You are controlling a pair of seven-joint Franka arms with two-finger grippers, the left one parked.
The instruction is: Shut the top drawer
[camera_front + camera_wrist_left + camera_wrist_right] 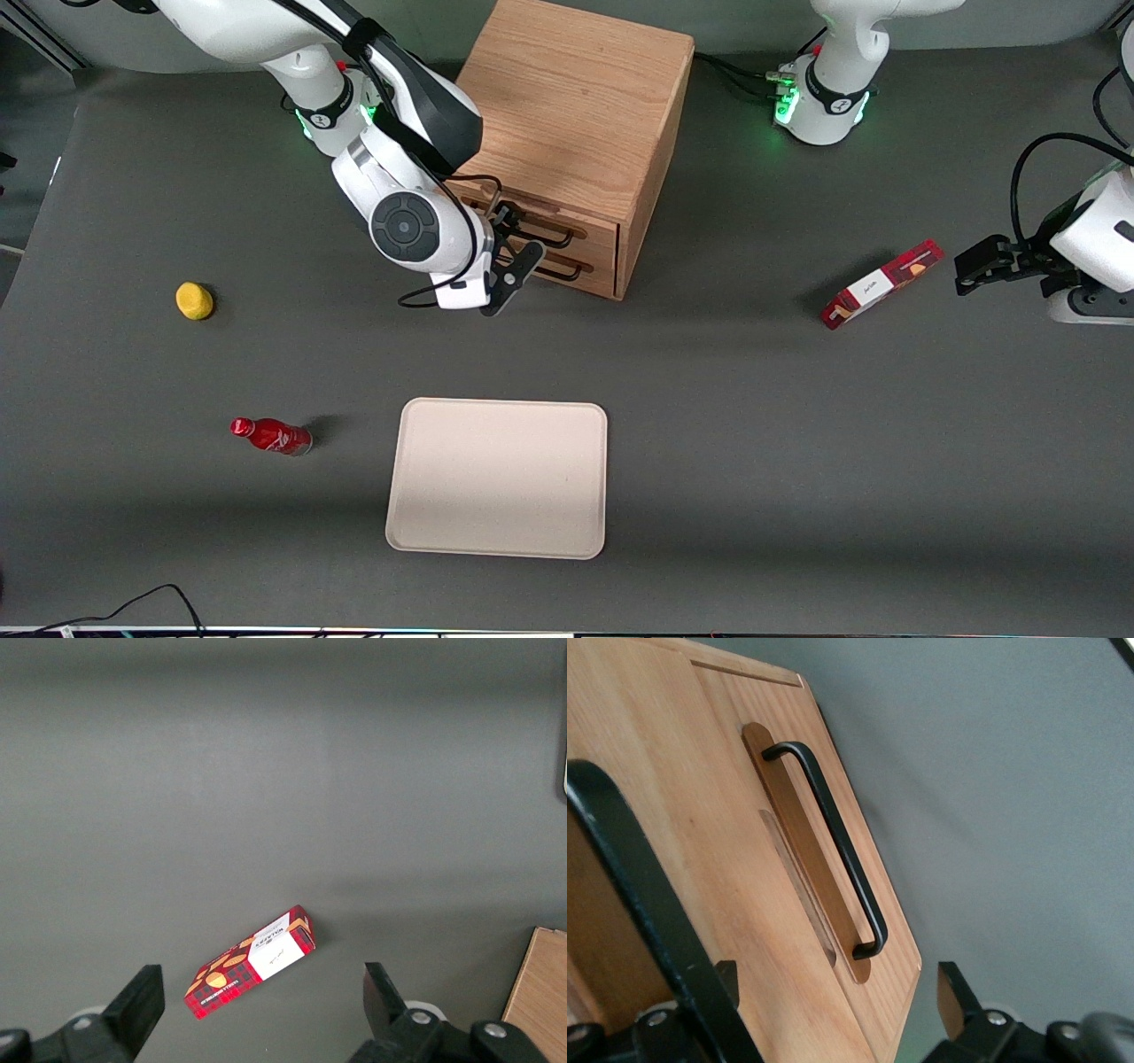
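Observation:
The oak cabinet stands at the back middle of the table, its two drawer fronts facing the front camera. The top drawer has a black wire handle, which shows very close in the right wrist view. The drawer seems to stand out a little from the cabinet front. The lower drawer has a like handle. My right gripper is open and empty, right in front of the drawer fronts. Its fingers are at the top drawer's front edge beside the top handle.
A beige tray lies nearer the front camera. A yellow lemon and a red bottle lie toward the working arm's end. A red cracker box lies toward the parked arm's end and also shows in the left wrist view.

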